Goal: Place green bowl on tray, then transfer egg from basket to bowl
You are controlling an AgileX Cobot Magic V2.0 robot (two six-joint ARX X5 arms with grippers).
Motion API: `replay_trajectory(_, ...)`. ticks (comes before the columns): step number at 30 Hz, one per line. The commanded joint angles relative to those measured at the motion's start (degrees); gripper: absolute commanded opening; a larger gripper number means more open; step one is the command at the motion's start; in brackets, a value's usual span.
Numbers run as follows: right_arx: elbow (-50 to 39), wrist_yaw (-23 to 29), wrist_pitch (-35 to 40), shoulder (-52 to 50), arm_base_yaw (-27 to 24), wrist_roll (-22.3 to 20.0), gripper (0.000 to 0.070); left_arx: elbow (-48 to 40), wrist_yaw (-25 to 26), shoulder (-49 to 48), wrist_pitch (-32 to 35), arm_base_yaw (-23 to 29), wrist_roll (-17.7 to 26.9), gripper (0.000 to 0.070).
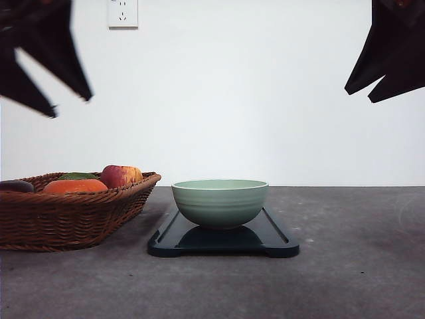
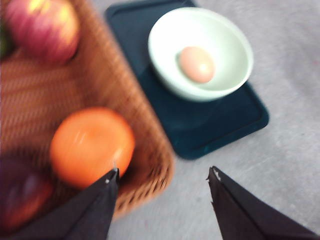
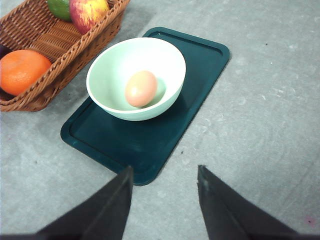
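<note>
One egg point(image 3: 141, 88) lies in the one green bowl point(image 3: 135, 77) on the single tray point(image 3: 150, 135), ahead of both pincers. Left pincer point(image 2: 162, 175) and right pincer point(image 3: 165, 172) gape wide, empty. One basket point(image 3: 65, 45) holds one orange point(image 3: 21, 71), one apple point(image 3: 89, 12).

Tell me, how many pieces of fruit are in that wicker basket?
3 clearly: an orange, a red-and-yellow apple and a green fruit. A dark item sits at the basket's edge; more may be hidden.

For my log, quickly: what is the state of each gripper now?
Left gripper: open, holding nothing.
Right gripper: open, holding nothing.
</note>
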Motion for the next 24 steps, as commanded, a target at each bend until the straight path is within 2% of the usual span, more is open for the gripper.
replay_trajectory(1,0.3,0.0,-0.1,0.4,0.3,0.6,0.0246,0.0,-0.4,-0.8,1.3,-0.1,-3.2,0.0347)
replay_trajectory(4,0.3,0.0,-0.7,0.4,0.3,0.5,0.0247,0.0,-0.4,-1.8,1.3,-0.1,-3.2,0.0347)
replay_trajectory(5,0.3,0.0,-0.8,0.4,0.3,0.5,0.0237,0.0,-0.4,-2.0,1.4,-0.1,-3.1,0.0318)
replay_trajectory(6,0.3,0.0,-1.0,0.4,0.3,0.5,0.0212,0.0,-0.4,-2.0,1.5,-0.1,-2.6,0.0248)
replay_trajectory(7,0.3,0.0,-1.1,0.4,0.3,0.5,0.0091,0.0,-0.4,-2.0,1.4,-0.1,-2.6,0.0103)
replay_trajectory(8,0.3,0.0,-1.1,0.4,0.3,0.5,0.0003,0.0,-0.4,-2.0,1.4,-0.1,-2.7,0.0)
replay_trajectory(24,0.3,0.0,1.2,0.4,0.3,0.5,0.0011,0.0,-0.4,-2.4,1.7,-0.2,-2.8,0.0)
